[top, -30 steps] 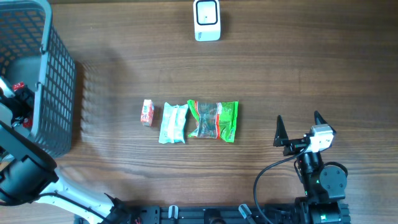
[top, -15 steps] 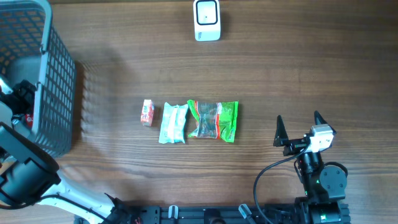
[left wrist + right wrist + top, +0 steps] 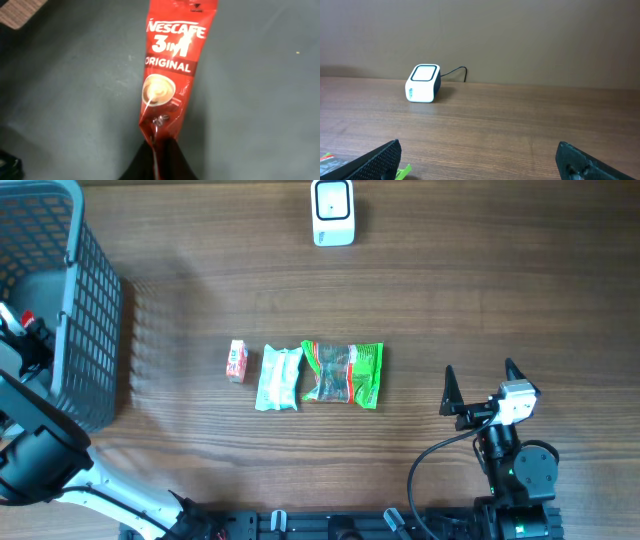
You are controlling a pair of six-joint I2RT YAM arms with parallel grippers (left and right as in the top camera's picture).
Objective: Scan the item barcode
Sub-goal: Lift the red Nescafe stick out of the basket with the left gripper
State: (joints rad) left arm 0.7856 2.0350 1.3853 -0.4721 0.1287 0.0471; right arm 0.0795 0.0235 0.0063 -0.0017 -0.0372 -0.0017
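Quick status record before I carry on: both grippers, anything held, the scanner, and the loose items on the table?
left gripper: shut on Nescafe sachet, at the grey basket
right gripper: open, empty, near right side
scanner: far edge, centre
loose items: small red packet, white packet, green packet, side by side in a row, mid-table

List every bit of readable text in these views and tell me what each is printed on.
"NESCAFE": top of the red coffee sachet
"3in1": same sachet, below the brand
"ORIGINAL": same sachet, under that
Small black mark at the sachet's top edge: too small to read
Small red packet, white packet, green packet: print too small to read
Barcode scanner: no legible text
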